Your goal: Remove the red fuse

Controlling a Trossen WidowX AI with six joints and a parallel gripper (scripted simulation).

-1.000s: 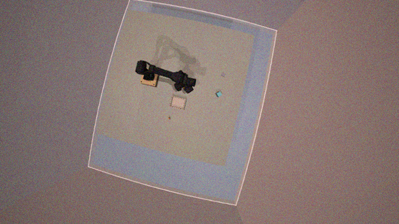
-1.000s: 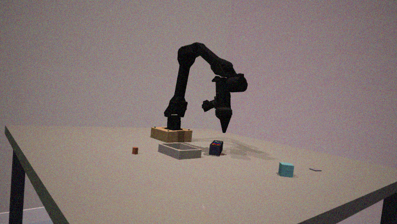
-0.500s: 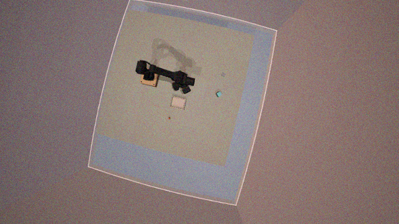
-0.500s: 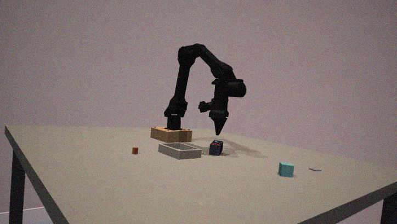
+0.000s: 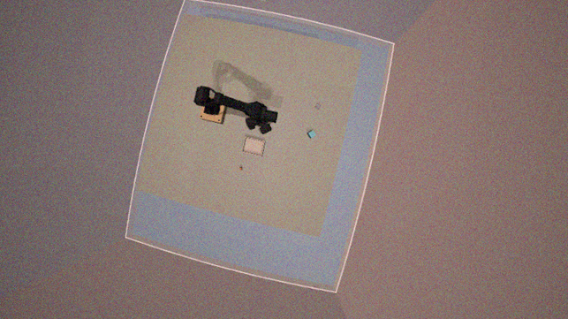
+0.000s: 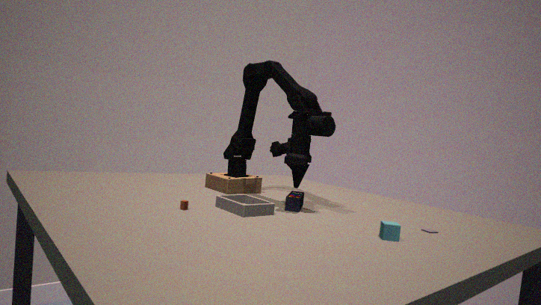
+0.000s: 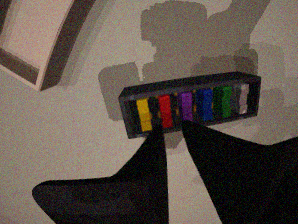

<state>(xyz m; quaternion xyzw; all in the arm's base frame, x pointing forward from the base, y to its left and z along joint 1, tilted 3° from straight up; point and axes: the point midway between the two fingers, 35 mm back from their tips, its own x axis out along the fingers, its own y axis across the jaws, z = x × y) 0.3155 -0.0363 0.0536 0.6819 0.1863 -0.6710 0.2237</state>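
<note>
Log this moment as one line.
hand: nearly shut, empty, above fuse block | red fuse: seated | tray: no fuse

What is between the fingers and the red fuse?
Nothing. In the exterior view the gripper hangs above the fuse block with bare air between; the wrist view shows the red fuse still seated.

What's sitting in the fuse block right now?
Six fuses stand in the fuse block: yellow, the red fuse, purple, blue, green, white. Their lower ends are hidden inside. The claw hangs above, holding nothing.
</note>
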